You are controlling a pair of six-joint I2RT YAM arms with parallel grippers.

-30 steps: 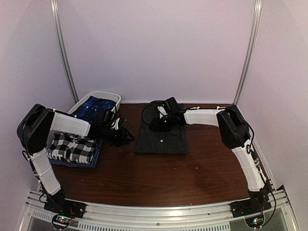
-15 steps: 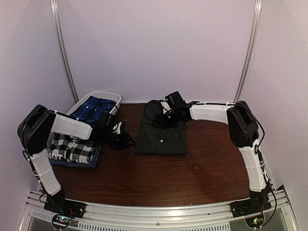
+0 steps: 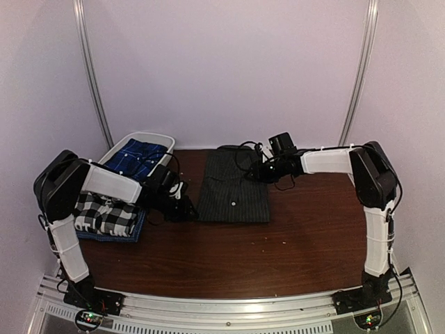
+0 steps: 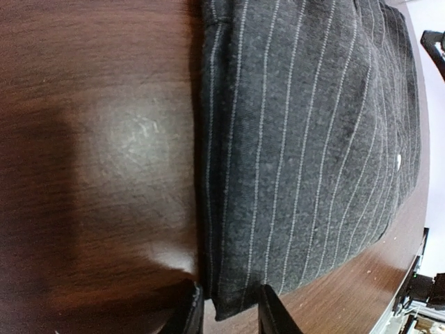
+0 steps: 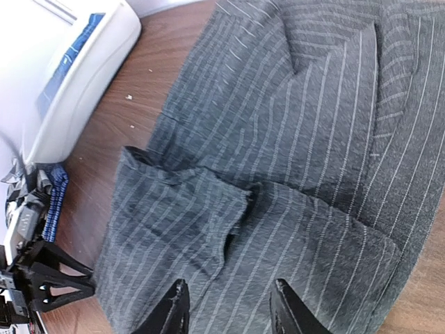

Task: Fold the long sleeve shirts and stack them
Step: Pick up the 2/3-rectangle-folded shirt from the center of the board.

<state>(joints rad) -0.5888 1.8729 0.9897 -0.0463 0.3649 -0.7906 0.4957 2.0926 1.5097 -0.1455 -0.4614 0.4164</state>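
The dark charcoal pinstriped shirt (image 3: 233,189) lies folded in the middle of the table. It fills about half of the left wrist view (image 4: 313,139) and most of the right wrist view (image 5: 299,160). My left gripper (image 3: 183,206) is low at the shirt's left edge. It is open, and its fingers straddle the shirt's near corner (image 4: 229,316). My right gripper (image 3: 263,171) is open and empty just above the shirt's far right part (image 5: 233,313). The black-and-white checked shirt (image 3: 104,214) lies folded at the left on a dark blue cloth (image 3: 136,234).
A white bin (image 3: 161,139) holding a blue patterned cloth (image 3: 139,156) stands at the back left. It also shows in the right wrist view (image 5: 90,62). White walls and two metal poles close in the back. Bare brown table lies in front of the shirts.
My right gripper has drawn back to the right, from over the shirt's collar to its far right edge. My left gripper has moved down at the shirt's left edge.
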